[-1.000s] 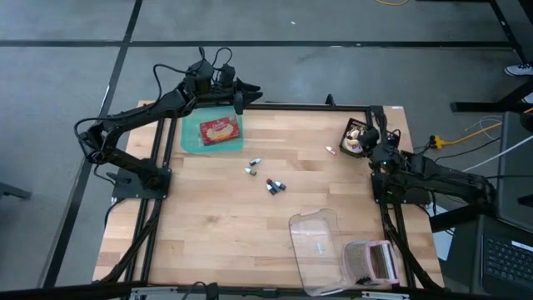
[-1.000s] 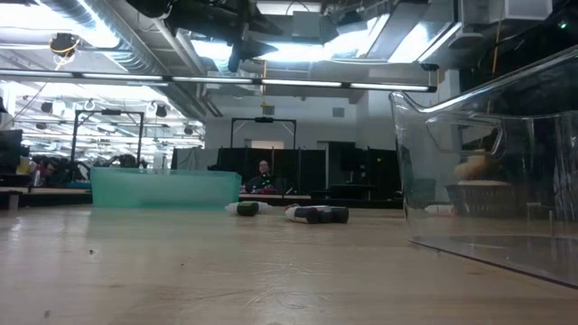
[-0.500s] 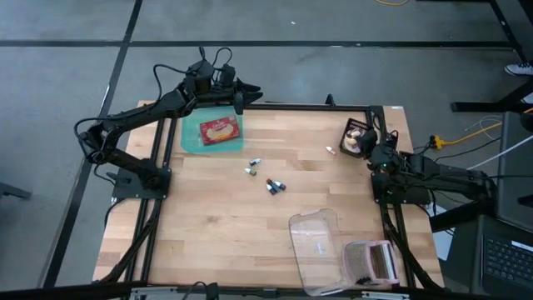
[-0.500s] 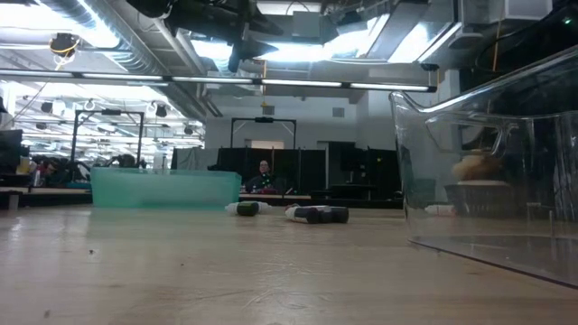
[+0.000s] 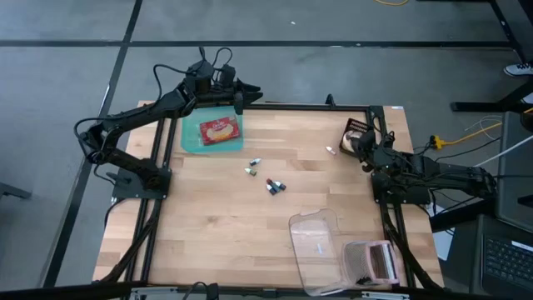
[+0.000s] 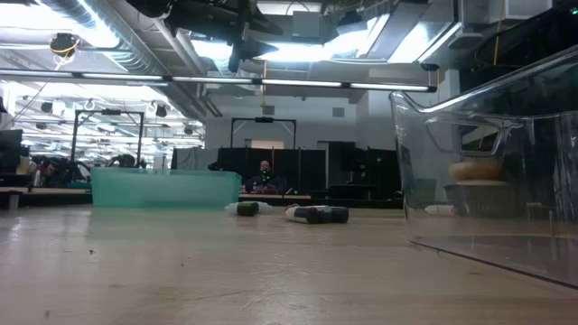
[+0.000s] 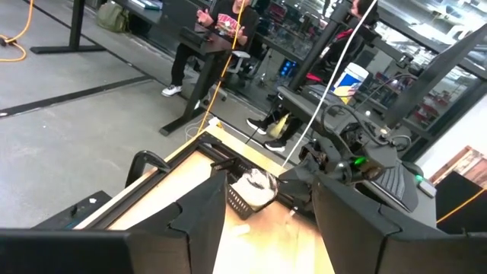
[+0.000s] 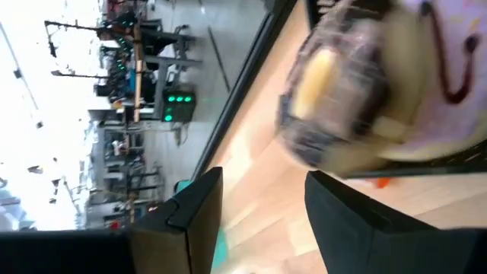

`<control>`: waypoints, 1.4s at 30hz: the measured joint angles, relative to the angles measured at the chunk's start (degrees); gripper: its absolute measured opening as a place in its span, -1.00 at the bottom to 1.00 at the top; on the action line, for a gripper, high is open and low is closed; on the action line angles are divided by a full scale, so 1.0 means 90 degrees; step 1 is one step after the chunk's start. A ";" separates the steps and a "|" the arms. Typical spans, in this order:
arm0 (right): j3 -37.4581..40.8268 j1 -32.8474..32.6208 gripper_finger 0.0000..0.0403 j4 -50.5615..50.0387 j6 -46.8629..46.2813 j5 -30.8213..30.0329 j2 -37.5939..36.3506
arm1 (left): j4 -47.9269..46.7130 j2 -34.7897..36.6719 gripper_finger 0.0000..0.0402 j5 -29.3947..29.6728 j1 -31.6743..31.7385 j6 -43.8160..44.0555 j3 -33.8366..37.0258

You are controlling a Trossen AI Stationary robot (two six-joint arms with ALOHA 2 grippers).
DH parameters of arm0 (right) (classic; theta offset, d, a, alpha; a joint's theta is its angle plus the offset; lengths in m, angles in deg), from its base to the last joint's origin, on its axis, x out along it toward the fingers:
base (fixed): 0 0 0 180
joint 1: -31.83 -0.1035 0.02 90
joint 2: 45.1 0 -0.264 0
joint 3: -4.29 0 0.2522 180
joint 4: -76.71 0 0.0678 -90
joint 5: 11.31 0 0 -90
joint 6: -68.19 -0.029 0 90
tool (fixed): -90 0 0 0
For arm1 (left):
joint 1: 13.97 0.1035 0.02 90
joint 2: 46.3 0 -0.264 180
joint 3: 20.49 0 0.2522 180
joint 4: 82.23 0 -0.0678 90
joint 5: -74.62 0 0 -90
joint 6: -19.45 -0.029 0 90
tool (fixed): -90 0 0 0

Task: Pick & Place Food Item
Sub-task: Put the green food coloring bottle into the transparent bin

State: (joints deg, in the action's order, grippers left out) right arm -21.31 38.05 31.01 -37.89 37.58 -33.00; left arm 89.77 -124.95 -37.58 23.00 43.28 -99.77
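A black basket [image 5: 350, 127] at the table's far right holds wrapped food items [image 5: 358, 137], one of them a muffin [image 8: 342, 84]; the muffin also shows through the clear container [image 6: 477, 170]. My right gripper [image 5: 365, 144] stands open just beside the basket, its fingers [image 8: 194, 217] short of the muffin. A red packaged food item [image 5: 219, 130] lies in a teal tray [image 5: 190, 140] at the far left. My left gripper [image 5: 242, 94] hangs open high over the far edge, past the tray, and looks across at the basket [image 7: 242, 199].
Small capped bottles lie mid-table [image 5: 252, 167] [image 5: 276, 186], another near the basket [image 5: 331, 150]. A clear plastic container [image 5: 316, 242] sits near the front right, with a pinkish lidded thing [image 5: 372, 262] beside it. A person sits far off in the room [image 6: 263, 173].
My right gripper has opened and swung a little off the basket toward the table's middle. The muffin seen through the clear container has sunk slightly and sits flatter in the basket.
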 joint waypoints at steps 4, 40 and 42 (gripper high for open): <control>-0.0002 -0.0131 -0.08 0.0099 -0.0050 0.0000 0.0000 | 0.0000 0.0000 -0.08 0.0000 0.0000 -0.0002 0.0000; -0.3825 0.0630 -0.08 0.6820 0.9672 0.2212 0.4439 | -0.0188 0.0940 -0.06 0.0527 -0.0030 -0.0747 -0.0714; -0.4294 0.0771 -0.08 0.5906 0.9670 0.2505 0.4603 | -0.1931 0.1032 -0.06 0.0841 -0.0180 -0.1589 -0.1201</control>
State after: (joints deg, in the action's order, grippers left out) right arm -59.95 44.99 84.16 49.14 60.12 8.43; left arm 72.40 -115.67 -30.01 21.37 28.98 -110.58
